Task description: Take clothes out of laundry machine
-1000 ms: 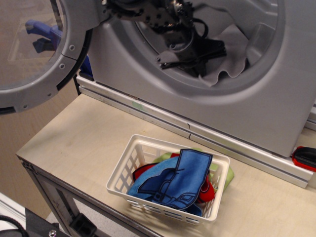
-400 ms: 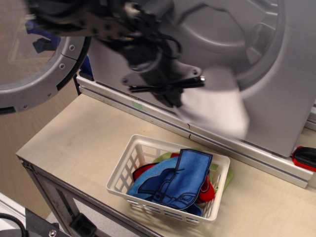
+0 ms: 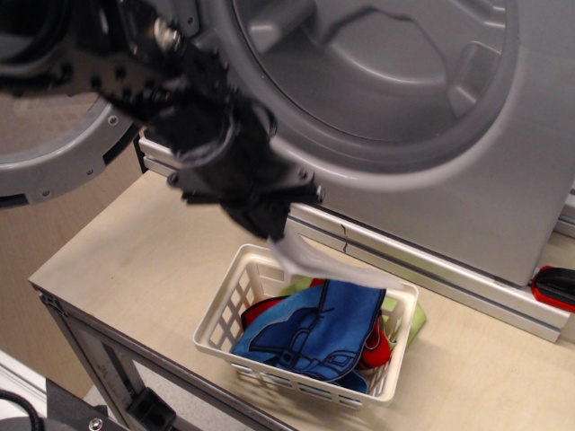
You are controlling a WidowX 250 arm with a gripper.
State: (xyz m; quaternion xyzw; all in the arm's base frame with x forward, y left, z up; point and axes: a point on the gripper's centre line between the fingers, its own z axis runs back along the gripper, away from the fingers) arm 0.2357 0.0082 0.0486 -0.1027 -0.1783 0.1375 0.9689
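The pale grey-white cloth [image 3: 323, 265] hangs from my gripper [image 3: 266, 220] and trails down over the far rim of the white basket [image 3: 216, 323]. My black gripper is blurred with motion, shut on the cloth's upper end, just above the basket's back left corner. The silver-grey laundry machine [image 3: 503, 180] stands behind, its drum mouth [image 3: 377, 72] open and showing no cloth. Its round glass door [image 3: 54, 108] is swung open at the left.
The basket holds a blue stitched felt piece [image 3: 314, 328] on top of red [image 3: 256, 310] and green [image 3: 415, 316] cloths. A red and black object [image 3: 552, 285] lies at the right edge. The tan table [image 3: 135, 242] ends at the front left.
My gripper has pulled the pale cloth out of the drum and carried it left and down, until it hangs over the basket's back rim.
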